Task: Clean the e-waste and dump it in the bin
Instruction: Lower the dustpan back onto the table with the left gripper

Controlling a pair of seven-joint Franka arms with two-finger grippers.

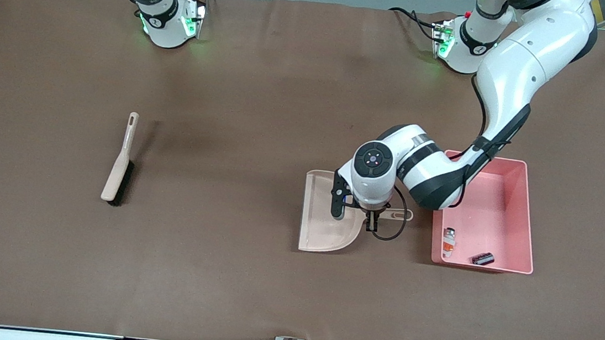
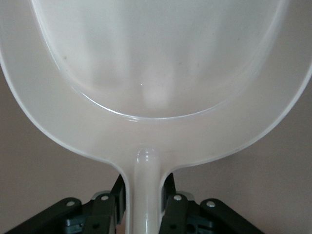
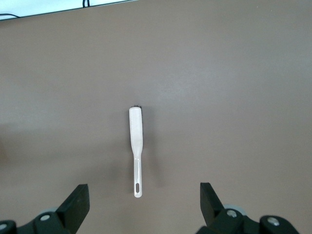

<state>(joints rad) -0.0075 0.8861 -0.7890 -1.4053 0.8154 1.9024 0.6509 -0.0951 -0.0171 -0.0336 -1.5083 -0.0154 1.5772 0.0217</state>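
The left gripper point(image 1: 372, 219) is low over the table at the dustpan's handle point(image 1: 398, 215), between the dustpan point(image 1: 326, 216) and the pink bin point(image 1: 520, 213); the left wrist view shows what the front view hides, the fingers point(image 2: 109, 207) standing on either side of the handle point(image 2: 145, 195) and pressed against it, with the empty pan point(image 2: 156, 63) spread out ahead. The bin sits just beside the handle's end, toward the left arm's end of the table; in it, by the wall nearest the front camera, lie the white-grey part point(image 1: 449, 241) and the dark cylinder point(image 1: 483, 258), slightly apart. The right gripper point(image 3: 144, 204) is seen mainly in its wrist view, fingers wide apart, high above the brush point(image 3: 136, 146); the front view shows the brush point(image 1: 119, 163) lying alone toward the right arm's end.
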